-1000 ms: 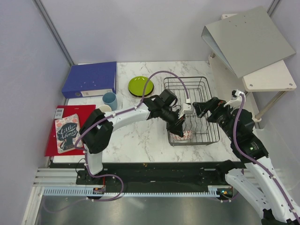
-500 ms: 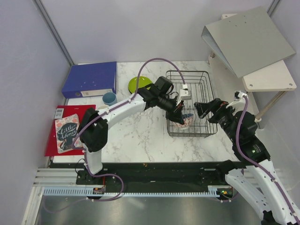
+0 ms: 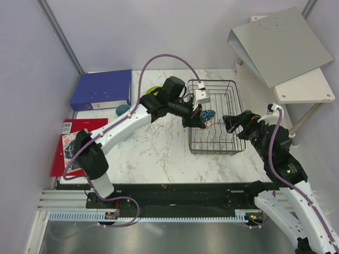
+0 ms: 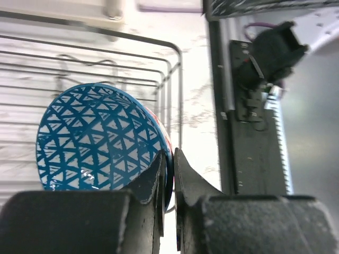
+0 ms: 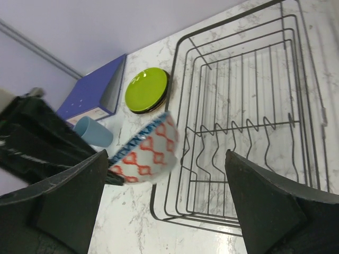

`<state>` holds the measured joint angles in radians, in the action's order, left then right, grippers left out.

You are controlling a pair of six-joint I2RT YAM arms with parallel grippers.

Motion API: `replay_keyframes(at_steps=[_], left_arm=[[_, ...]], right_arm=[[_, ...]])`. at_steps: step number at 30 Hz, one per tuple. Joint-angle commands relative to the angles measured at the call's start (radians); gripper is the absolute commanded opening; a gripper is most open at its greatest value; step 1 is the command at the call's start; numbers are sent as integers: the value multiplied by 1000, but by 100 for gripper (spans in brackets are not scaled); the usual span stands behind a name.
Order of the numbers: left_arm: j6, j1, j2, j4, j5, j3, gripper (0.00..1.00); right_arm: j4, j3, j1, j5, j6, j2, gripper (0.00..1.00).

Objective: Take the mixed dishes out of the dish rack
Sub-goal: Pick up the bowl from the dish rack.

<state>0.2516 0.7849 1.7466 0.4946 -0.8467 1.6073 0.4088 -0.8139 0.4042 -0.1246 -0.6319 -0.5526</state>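
Observation:
My left gripper [image 3: 201,119] [image 4: 169,165] is shut on the rim of a bowl [image 3: 207,116] [image 4: 95,137]. The bowl has a blue triangle pattern inside and red-and-white diamonds outside [image 5: 151,151]. It hangs tilted in the air over the left side of the black wire dish rack [image 3: 217,152] [image 4: 106,58] [image 5: 238,127]. No other dishes show in the rack. My right gripper [image 3: 233,124] [image 5: 167,174] is open and empty, by the rack's right side. A lime green plate [image 3: 152,91] [image 5: 145,91] and a light blue cup [image 3: 123,110] [image 5: 94,132] stand on the table left of the rack.
A blue ring binder [image 3: 103,89] [image 5: 95,95] lies at the back left. A red book [image 3: 71,145] lies at the front left. A grey binder [image 3: 278,45] rests on a white shelf at the back right. A dark plate edge shows under the green plate.
My left gripper has lifted the bowl up out of the rack's front and carried it toward the back. The rack has shifted slightly. The right gripper has barely moved.

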Motion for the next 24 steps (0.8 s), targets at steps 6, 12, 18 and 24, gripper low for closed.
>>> replay_keyframes(at_steps=[6, 12, 18, 24], left_arm=[[100, 129, -318, -71, 963, -200, 2], [141, 169, -449, -77, 1199, -415, 2], [167, 231, -539, -59, 1149, -532, 2], [143, 237, -610, -36, 977, -547, 2]], right_arm=[[193, -179, 1, -120, -2, -208, 97], [189, -267, 4, -5, 44, -349, 95], [226, -389, 51, 118, 107, -521, 90], [248, -490, 192, 106, 155, -665, 91]])
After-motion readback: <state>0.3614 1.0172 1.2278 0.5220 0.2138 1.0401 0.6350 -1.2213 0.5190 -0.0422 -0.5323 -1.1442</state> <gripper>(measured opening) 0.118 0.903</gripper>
